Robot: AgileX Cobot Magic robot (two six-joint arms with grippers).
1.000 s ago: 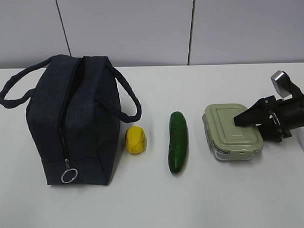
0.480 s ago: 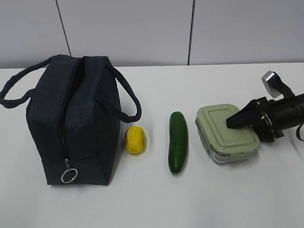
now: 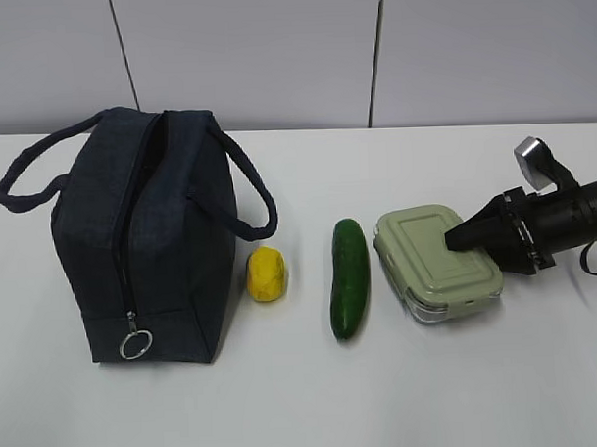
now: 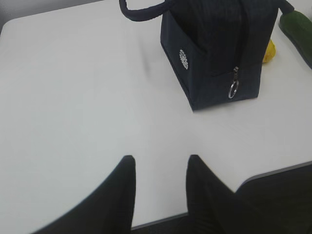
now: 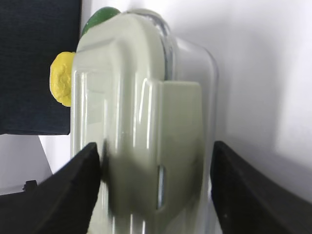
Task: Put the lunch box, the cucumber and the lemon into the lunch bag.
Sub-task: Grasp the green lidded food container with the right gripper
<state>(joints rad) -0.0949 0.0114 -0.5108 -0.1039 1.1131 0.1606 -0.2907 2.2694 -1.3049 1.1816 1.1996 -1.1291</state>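
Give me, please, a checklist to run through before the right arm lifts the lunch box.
1. Right gripper jaws astride the lunch box: ok.
2. Jaws pressed firmly on both sides of the box: cannot tell.
3. Cucumber apart from the box: ok, but close.
4. Lunch bag zipper open to take the box: cannot tell.
5. Left gripper empty and away from the bag: ok.
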